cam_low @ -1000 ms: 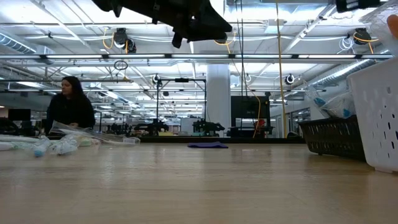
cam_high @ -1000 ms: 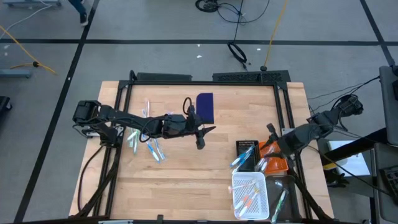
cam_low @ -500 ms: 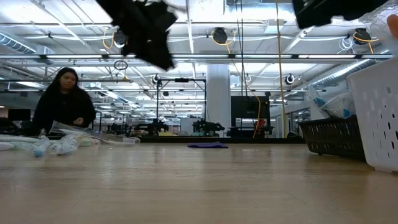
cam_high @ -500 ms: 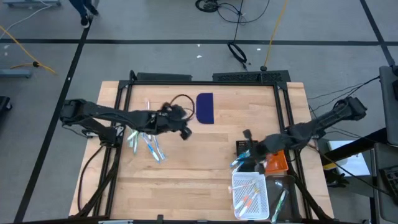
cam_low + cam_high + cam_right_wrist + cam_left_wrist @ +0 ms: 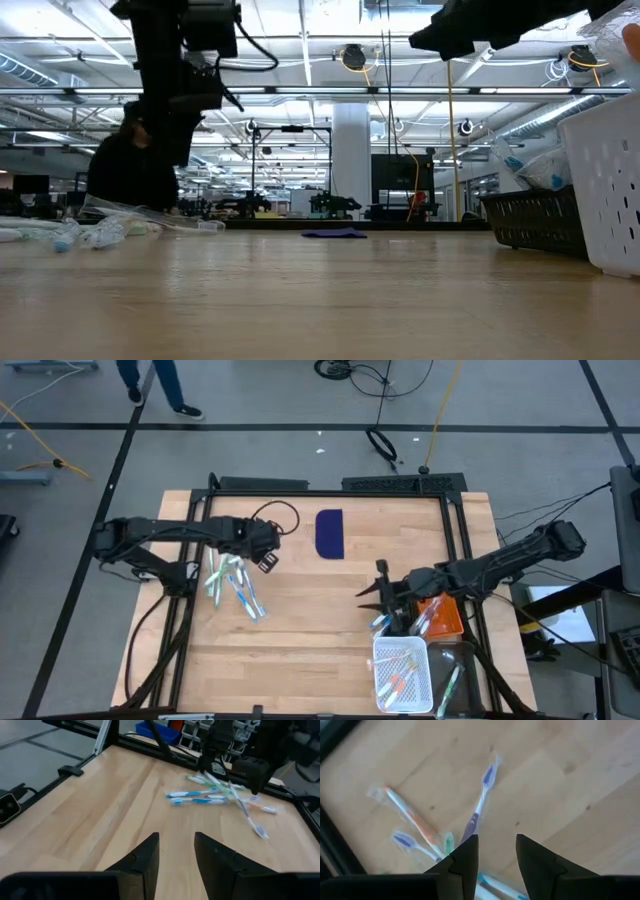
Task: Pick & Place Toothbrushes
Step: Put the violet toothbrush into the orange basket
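Toothbrushes [image 5: 235, 585] are lying scattered on the counter [image 5: 300, 620] near its left edge, with the left gripper [image 5: 266, 557] hovering just beside them, fingers [image 5: 465, 860] parted and grasping nothing. Over by the black basket [image 5: 398, 600], the right gripper [image 5: 372, 592] is hanging with fingers [image 5: 145, 855] released, also empty.

Left arm [image 5: 170, 90] hides the person [image 5: 125, 175] behind.

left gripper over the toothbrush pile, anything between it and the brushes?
Nothing visible. The left gripper hangs open just beside the loose toothbrushes, with several of them below in the left wrist view. The right gripper, also open, is far off by the black basket.
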